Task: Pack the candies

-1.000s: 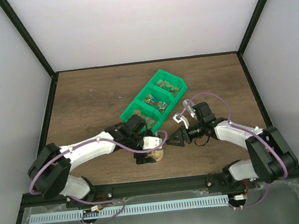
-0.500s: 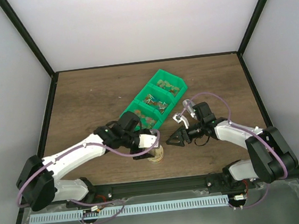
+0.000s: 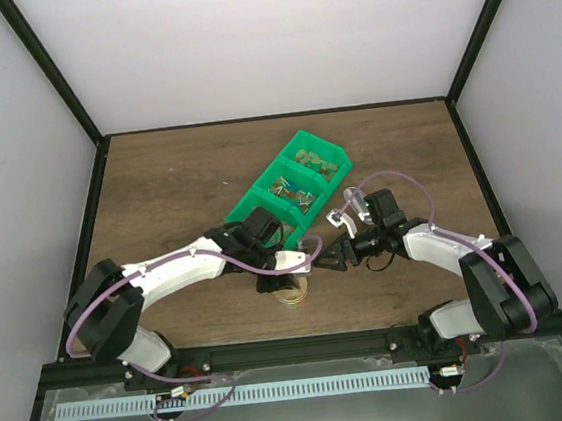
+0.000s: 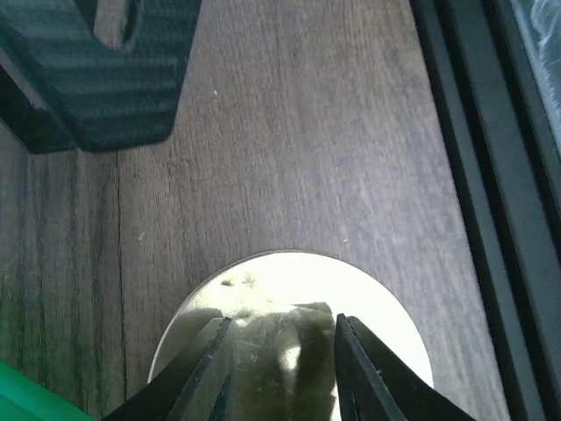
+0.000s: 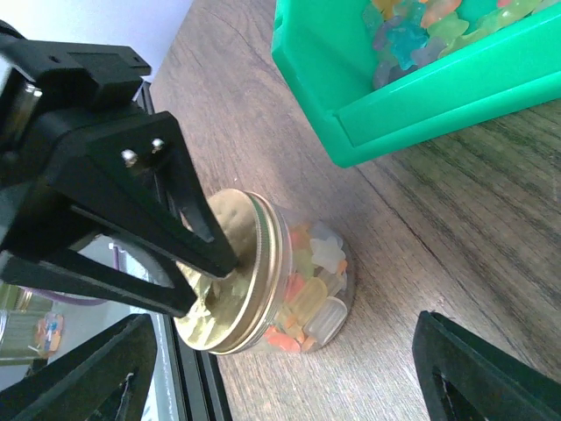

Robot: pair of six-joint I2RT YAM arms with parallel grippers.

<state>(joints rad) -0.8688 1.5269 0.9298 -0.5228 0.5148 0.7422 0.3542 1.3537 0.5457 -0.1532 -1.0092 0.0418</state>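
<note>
From above, my left elbow has swung back in while my left gripper (image 3: pixel 272 283) stays on the jar (image 3: pixel 295 293). My right gripper (image 3: pixel 330 260) is just beside it.

Left wrist: my jaws are narrowly parted, tips on the gold lid (image 4: pixel 372 303).

Right wrist: my jaws are spread wide. The candies (image 5: pixel 308 296) sit inside the lidded jar, so I judge closing is underway.

The surface (image 5: pixel 456 254) is showing dark brown wood grain. The bin (image 5: pixel 412 114) is glowing bright green. The candies (image 5: pixel 307 298) beneath the shining gold lid (image 5: pixel 241 232) are showing orange, yellow and pale white; those in the bin are looking pastel blue, yellow and orange. The left fingers (image 5: pixel 175 210) are looking matte black.
</note>
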